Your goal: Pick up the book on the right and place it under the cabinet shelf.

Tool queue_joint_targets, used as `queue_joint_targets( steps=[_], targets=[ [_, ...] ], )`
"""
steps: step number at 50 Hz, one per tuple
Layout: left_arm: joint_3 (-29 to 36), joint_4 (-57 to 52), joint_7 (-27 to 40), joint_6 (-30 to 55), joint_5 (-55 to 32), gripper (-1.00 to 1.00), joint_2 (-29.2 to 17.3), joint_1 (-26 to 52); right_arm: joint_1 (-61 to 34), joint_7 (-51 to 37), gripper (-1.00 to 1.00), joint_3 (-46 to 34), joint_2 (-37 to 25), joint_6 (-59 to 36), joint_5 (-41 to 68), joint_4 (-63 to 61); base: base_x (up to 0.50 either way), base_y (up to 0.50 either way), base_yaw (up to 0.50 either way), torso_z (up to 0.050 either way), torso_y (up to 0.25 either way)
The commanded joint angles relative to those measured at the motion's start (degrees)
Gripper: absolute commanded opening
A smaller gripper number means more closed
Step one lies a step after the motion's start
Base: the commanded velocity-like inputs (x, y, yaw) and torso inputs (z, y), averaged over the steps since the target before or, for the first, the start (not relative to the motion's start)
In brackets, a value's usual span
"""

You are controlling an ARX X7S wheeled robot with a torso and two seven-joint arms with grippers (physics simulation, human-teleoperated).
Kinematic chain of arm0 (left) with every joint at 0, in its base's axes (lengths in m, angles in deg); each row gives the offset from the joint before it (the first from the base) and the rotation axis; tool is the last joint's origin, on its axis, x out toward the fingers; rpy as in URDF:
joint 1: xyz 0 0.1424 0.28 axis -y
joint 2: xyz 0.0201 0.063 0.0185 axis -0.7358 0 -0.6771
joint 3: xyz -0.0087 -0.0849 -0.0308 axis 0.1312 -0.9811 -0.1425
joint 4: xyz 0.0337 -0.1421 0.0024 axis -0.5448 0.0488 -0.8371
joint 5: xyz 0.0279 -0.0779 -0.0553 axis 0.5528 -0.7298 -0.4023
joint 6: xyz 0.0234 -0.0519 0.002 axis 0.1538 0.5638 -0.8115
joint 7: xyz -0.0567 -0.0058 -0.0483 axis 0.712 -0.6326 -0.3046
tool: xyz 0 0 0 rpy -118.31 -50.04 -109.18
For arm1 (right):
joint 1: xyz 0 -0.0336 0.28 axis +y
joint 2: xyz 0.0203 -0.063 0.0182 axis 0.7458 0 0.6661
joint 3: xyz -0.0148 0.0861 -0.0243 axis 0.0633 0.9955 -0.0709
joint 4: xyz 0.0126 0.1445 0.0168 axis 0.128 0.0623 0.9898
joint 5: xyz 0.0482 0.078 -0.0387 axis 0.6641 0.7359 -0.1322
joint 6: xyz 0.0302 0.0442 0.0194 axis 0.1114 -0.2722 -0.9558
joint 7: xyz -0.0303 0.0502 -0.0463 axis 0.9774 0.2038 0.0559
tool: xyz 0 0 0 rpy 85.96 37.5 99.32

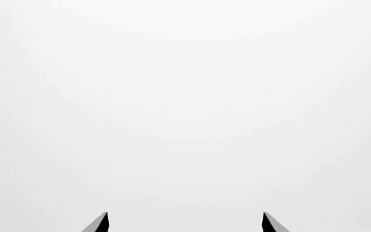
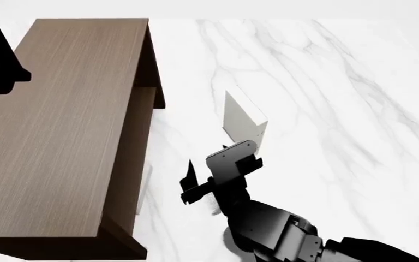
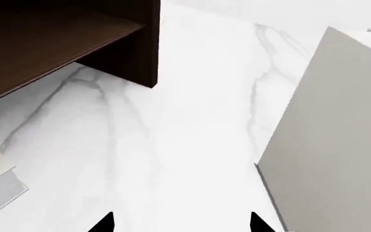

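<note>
Right now my right tool (image 2: 228, 158) hangs spread just beside the upright book (image 2: 244, 121) on the marble worktop (image 2: 340, 82), apparently not touching it; cabinet shelf (image 2: 64, 120) stands left. Left tool (image 1: 185, 222) spread.

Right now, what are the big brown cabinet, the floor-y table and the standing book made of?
The cabinet looks like dark brown wood with a matte finish: fine grain lines run along its top. The table looks like polished white marble, with grey veins. The book seems plain, matte, pale card; its cover shows no print.
</note>
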State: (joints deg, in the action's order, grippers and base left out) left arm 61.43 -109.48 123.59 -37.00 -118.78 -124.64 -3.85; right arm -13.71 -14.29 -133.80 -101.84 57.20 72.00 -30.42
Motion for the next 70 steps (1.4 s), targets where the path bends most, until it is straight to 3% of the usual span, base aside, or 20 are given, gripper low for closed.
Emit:
queue_joint_targets(
  steps=[1, 47, 70],
  targets=[
    [0.92, -0.06, 0.64, 0.37, -0.17, 1.0, -0.04, 0.4, -2.34, -6.14, 1.0, 0.6, -7.98, -2.34, 0.63, -14.88, 0.0, 0.0, 0.0, 0.0, 0.0],
    [4.27, 0.72, 2.27, 1.49, 0.01, 1.0, -0.14, 1.84, -7.84, -13.35, 1.0, 2.62, -17.44, -5.89, 0.79, -37.08, 0.0, 0.0, 0.0, 0.0, 0.144],
    [7.24, 2.0, -2.71, -2.02, 8.3, 1.0, 3.12, -6.16, -19.21, -21.13, 1.0, 8.63, -28.44, -12.57, 6.05, -53.03, 0.0, 0.0, 0.0, 0.0, 0.17]
  ],
)
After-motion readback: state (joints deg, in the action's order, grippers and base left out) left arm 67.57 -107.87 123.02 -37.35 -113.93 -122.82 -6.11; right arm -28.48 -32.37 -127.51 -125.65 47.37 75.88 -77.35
